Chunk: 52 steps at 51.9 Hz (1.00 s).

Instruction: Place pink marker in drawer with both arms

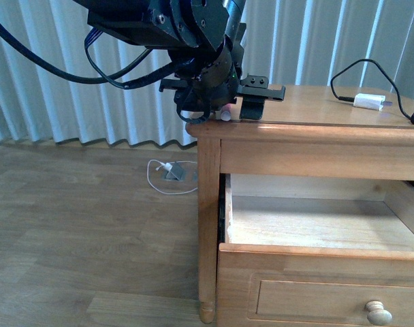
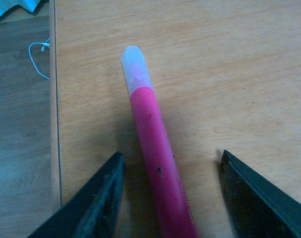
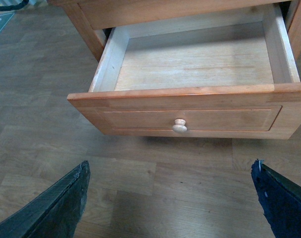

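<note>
Left gripper [image 2: 171,156], spread, straddled the pink marker [image 2: 150,134] lying ungrasped on the cabinet top [image 1: 316,109], upper centre of my front view; drawer [image 1: 316,225] stood open lower right, right gripper [image 3: 169,168] spread before it; I judged pickup and drop were still to do.

Our left arm [image 1: 173,27] is bulky, glossy black, with thick black cables [image 1: 23,49] running behind the left gripper [image 2: 171,154]; our right gripper [image 3: 170,164] has dull, flat black jaws.
</note>
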Tool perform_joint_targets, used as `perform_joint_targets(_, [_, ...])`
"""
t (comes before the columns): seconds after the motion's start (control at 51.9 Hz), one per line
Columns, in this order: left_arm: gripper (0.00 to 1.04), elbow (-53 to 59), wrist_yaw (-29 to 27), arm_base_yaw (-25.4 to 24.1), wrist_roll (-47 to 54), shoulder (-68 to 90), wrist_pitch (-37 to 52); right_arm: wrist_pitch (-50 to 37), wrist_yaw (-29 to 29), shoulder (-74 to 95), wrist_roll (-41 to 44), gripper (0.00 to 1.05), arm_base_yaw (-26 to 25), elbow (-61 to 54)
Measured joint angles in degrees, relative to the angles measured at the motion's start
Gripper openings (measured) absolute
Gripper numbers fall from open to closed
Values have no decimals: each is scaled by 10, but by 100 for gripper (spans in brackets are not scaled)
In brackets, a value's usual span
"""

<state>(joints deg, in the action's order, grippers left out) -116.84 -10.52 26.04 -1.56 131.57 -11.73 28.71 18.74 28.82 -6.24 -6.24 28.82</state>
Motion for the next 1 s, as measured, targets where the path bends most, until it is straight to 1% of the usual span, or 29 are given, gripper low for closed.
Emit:
perform_joint_targets(0.058, [46,0,2,0,1,0,0,0,0,0,0,96,0,0])
perform_joint_targets(0.135, [34,8,8,-3,7,-3,6,0,0,0,0,96,0,0])
perform_joint_targets(0.193, [23,24,22,-5,16,-12,17,0,0,0,0,96,0,0])
perform_joint_targets(0.212, [22,30,26,-6,17,-14,22,0,0,0,0,96,0,0])
perform_joint_targets(0.251, [16,46,49,-9,22,-24,36,0,0,0,0,96,0,0])
perform_joint_targets(0.27, [16,50,52,-10,24,-26,40,0,0,0,0,96,0,0])
perform_joint_targets(0.462, [15,146,168,-16,62,-84,97,0,0,0,0,96,0,0])
perform_joint_targets(0.482, [15,156,188,-17,67,-91,103,0,0,0,0,96,0,0])
perform_joint_targets(0.578, [15,196,253,-18,92,-120,122,0,0,0,0,96,0,0])
perform_joint_targets(0.694, [14,246,363,-21,135,-172,137,0,0,0,0,96,0,0])
perform_joint_targets(0.79, [14,261,405,-23,171,-202,120,0,0,0,0,96,0,0])
perform_joint_targets(1.002, [14,285,427,-17,222,-206,94,0,0,0,0,96,0,0])
